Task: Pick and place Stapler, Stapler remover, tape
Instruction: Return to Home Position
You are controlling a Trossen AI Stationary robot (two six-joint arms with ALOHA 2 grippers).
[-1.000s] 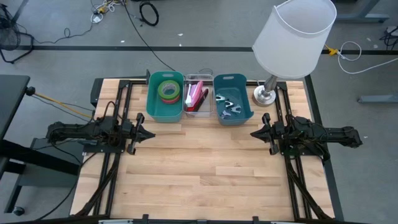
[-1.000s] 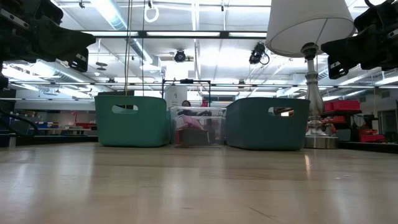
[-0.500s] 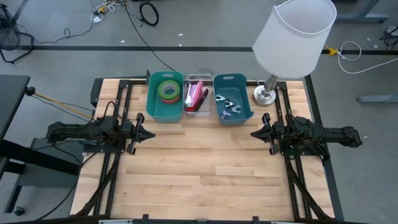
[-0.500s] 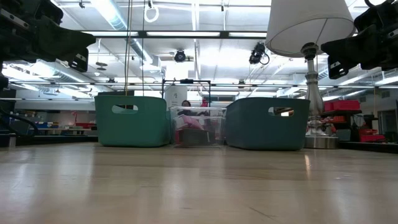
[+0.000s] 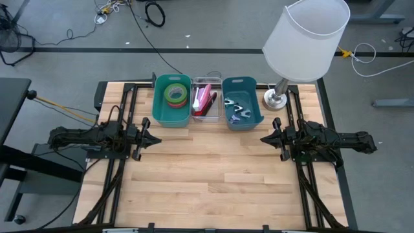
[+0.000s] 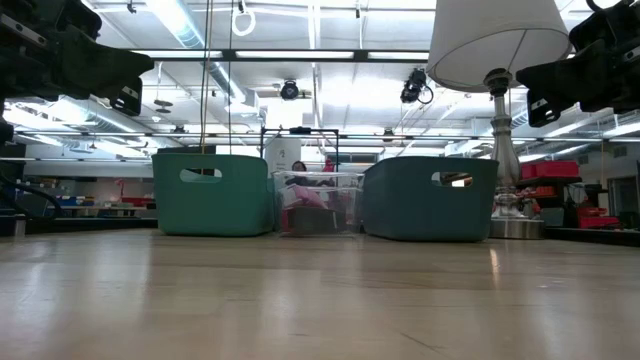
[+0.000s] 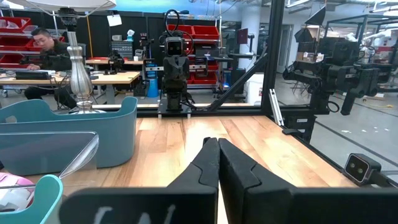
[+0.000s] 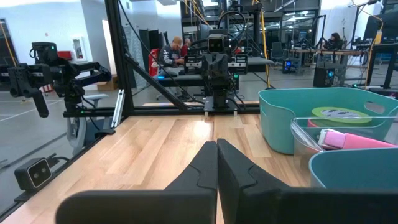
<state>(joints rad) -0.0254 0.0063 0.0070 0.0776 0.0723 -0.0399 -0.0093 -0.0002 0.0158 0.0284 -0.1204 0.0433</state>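
Three bins stand in a row at the table's far edge. A green bin (image 5: 171,100) holds rolls of tape (image 5: 175,94). A clear bin (image 5: 206,100) in the middle holds a pink stapler (image 5: 206,101). A blue bin (image 5: 242,103) holds staple removers (image 5: 236,113). My left gripper (image 5: 157,140) hovers shut over the table's left side, pointing right. My right gripper (image 5: 264,138) hovers shut over the right side, pointing left. Both hold nothing.
A table lamp (image 5: 304,39) stands at the far right corner; its base (image 5: 275,99) sits just right of the blue bin. Bare wood (image 5: 210,175) lies between the two grippers and toward the near edge. People sit at benches beyond the table.
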